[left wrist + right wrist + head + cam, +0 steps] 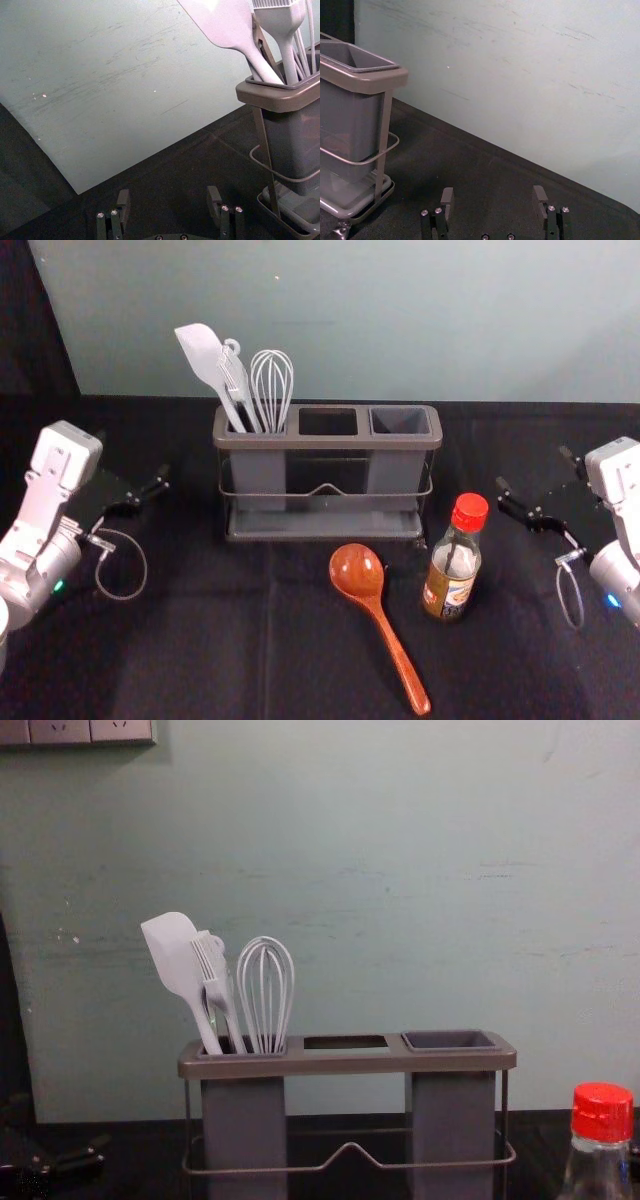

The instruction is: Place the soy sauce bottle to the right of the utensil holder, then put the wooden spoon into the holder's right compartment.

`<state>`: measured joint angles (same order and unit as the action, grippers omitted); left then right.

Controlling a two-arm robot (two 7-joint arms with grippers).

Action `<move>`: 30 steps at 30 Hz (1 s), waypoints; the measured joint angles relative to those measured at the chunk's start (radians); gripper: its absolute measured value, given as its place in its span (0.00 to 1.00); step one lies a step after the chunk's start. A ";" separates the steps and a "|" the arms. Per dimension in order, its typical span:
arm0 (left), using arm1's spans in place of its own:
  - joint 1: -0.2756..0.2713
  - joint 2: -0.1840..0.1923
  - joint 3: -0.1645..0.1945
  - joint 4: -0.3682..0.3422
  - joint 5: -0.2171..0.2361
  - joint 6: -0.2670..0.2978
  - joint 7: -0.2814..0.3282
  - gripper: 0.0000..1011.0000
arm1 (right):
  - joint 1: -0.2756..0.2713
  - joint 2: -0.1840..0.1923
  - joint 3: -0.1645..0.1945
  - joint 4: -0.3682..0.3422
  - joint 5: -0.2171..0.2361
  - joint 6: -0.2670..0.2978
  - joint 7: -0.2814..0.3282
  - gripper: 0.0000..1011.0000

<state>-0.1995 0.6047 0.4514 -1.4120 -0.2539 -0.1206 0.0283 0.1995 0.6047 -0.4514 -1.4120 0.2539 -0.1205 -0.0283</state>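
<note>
Toward the bench's [200, 660] right and left edges, my right gripper [534, 469] and left gripper [149, 492] are gaping, empty; I'm needing to grasp the soy sauce bottle [456, 562] first.

Upright bottle [457, 565], spoon [381, 616] lying nearby

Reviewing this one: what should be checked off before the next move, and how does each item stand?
1. Bottle upright, cap on: ok.
2. Right gripper empty, fingers apart: ok.
3. Left gripper clear of the holder, at its left: ok.
4. Bottle fully to the holder's right: not ok, it stands in front of the right corner.
5. Right compartment free for the spoon: ok.
6. Bottle's weight: cannot tell.
</note>
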 joint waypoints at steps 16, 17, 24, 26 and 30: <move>0.000 0.000 0.000 0.000 0.000 0.000 0.000 0.99 | 0.000 0.000 0.000 0.000 0.000 0.000 0.000 0.99; 0.000 0.000 0.000 0.000 0.000 0.000 0.000 0.99 | 0.000 0.000 0.000 0.000 0.000 0.000 0.000 0.99; 0.000 0.000 0.000 0.000 0.000 0.000 0.000 0.99 | 0.000 0.000 0.000 0.000 0.000 0.000 0.000 0.99; 0.000 0.000 0.000 0.000 0.000 0.000 0.000 0.99 | 0.000 0.000 0.000 0.000 0.000 0.000 0.000 0.99; 0.000 0.000 0.000 0.000 0.000 0.000 0.000 0.99 | 0.000 0.000 0.000 0.000 0.000 0.000 0.000 0.99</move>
<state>-0.1995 0.6047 0.4514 -1.4120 -0.2539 -0.1206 0.0283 0.1996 0.6047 -0.4514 -1.4120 0.2539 -0.1205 -0.0283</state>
